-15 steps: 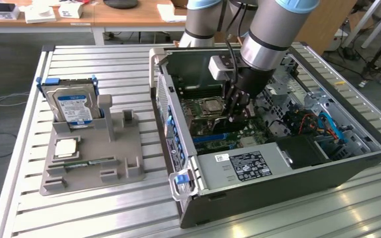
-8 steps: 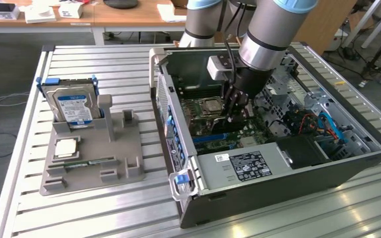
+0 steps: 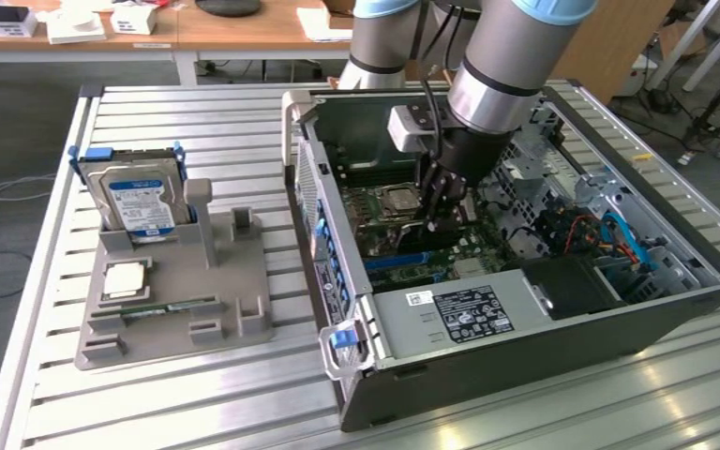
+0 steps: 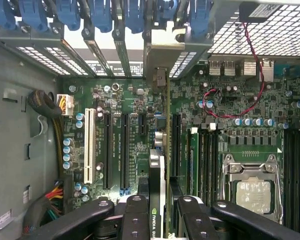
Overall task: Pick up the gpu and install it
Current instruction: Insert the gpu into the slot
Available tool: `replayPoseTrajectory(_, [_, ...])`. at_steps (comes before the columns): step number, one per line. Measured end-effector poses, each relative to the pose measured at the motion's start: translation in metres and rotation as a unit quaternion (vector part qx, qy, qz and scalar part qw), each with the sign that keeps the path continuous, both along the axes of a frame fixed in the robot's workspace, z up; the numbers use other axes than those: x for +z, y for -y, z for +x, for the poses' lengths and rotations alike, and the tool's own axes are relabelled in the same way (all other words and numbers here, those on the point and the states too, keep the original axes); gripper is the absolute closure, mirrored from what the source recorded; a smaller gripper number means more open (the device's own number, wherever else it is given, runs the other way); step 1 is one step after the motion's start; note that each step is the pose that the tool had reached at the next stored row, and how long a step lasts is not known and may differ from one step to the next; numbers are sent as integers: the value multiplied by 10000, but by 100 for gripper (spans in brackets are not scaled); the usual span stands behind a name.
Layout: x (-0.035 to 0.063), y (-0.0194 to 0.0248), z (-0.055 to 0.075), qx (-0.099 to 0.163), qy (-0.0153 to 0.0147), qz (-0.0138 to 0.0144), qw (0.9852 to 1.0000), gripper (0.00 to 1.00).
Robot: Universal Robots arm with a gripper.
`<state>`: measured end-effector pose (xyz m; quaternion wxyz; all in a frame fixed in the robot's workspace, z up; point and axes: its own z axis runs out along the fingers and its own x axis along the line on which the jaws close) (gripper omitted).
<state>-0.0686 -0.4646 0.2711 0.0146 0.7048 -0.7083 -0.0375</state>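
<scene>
a robot arm reaches down into an open computer case [image 3: 523, 347] lying on its side on a slatted metal worktop [image 3: 185, 394]. the end effector [image 4: 157, 212] is partly closed, its two black fingers [image 4: 135, 217] clamped on either side of one gpu [image 4: 157, 170]. the gpu stands on edge between them: a thin dark card with a strip of white nvidia lettering, and a silver metal end that reaches the row of slot openings at the back of the case. it sits over the expansion slots of the green motherboard [image 4: 130, 100], one white slot and several black ones; whether it is seated in a slot cannot be told. one processor [image 4: 253, 192] sits in the motherboard's socket. at the exterior view's left, a grey holder [image 3: 229, 281] on the worktop carries one blue-labelled hard drive [image 3: 142, 202] standing upright, one loose processor chip [image 3: 127, 279] and one ram stick [image 3: 166, 309].
</scene>
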Motion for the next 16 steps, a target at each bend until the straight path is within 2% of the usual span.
replayPoseTrajectory(16, [0,0,-45,1,0,0,10000,73])
